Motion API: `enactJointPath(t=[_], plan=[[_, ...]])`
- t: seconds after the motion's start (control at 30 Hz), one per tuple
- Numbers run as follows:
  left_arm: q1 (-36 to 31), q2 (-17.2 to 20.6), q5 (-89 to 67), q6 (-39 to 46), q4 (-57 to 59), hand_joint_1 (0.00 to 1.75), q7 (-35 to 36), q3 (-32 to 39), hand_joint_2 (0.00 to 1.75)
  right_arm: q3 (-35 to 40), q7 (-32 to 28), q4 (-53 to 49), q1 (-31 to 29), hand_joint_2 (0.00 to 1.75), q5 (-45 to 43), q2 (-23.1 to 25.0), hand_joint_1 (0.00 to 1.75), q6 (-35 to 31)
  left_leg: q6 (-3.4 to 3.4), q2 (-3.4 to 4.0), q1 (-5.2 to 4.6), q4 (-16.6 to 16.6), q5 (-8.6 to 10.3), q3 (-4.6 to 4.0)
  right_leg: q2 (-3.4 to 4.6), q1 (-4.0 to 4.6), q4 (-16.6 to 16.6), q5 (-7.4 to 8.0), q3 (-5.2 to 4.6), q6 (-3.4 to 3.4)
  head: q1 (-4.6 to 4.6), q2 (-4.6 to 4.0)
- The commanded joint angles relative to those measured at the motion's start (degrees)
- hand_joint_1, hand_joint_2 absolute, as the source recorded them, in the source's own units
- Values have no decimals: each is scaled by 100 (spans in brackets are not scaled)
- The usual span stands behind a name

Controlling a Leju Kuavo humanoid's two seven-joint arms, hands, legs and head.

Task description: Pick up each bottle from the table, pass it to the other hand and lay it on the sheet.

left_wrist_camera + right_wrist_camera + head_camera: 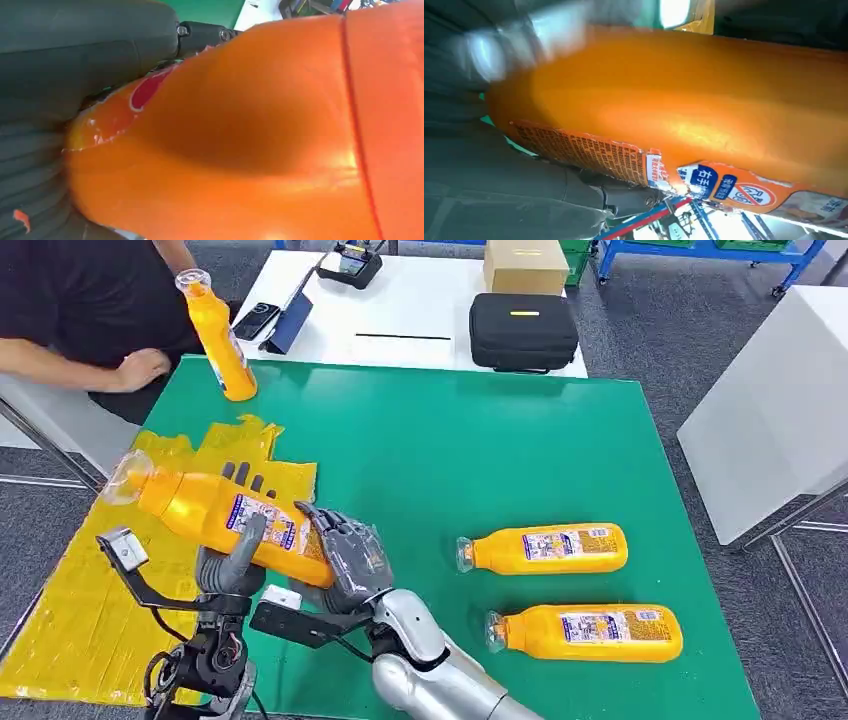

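An orange bottle (pixel 260 145) lies close against the left hand (pixel 60 85), whose dark thumb lies across its label; green table (pixel 210 10) shows toward twelve o'clock.

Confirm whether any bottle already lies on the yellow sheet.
No: the yellow sheet carries no bottle; both hands hold one bottle above it.

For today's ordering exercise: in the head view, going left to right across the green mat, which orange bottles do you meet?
Upright bottle beside a person's hand → bottle gripped by both hands → farther lying bottle → nearer lying bottle.
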Motion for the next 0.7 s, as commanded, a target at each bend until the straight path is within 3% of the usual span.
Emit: enactJointPath(t=[0.03, 0.13, 0.2, 0.43, 0.7], plan=[[-268, -14, 56, -3, 330, 0, 85, -2, 175, 1048, 23, 638, 7, 175, 162, 114, 175, 168, -11, -4, 0, -8, -13, 38, -16, 1, -4, -17, 38, -9, -2, 0], [-177, -6, -31, 14, 193, 0, 3, 75, 175, 1180, 34, 603, 84, 175, 199, 102, 175, 282, -7, -4, 2, -7, -5, 20, -11, 3, -5, -8, 19, -6, -2, 0], [-114, -32, -85, 12, 74, 175, -54, 136, 175, 1209, 96, 561, 113, 175, 184, 84, 175, 315, -12, -2, 2, -8, -13, 38, -14, 4, -5, -16, 35, -10, -2, 0], [189, -49, -147, 47, -347, 175, -63, 285, 175, 1025, 166, 54, 263, 175, 122, -150, 175, 465, -8, -10, 5, -3, -11, 25, -24, 6, -6, -15, 26, -6, -2, 0], [241, -79, -171, 67, -338, 175, -67, 318, 175, 944, 28, 254, 98, 175, 85, -292, 175, 452, -8, -16, 2, -5, -7, 27, -30, 3, -6, -14, 28, -7, -2, 0]])
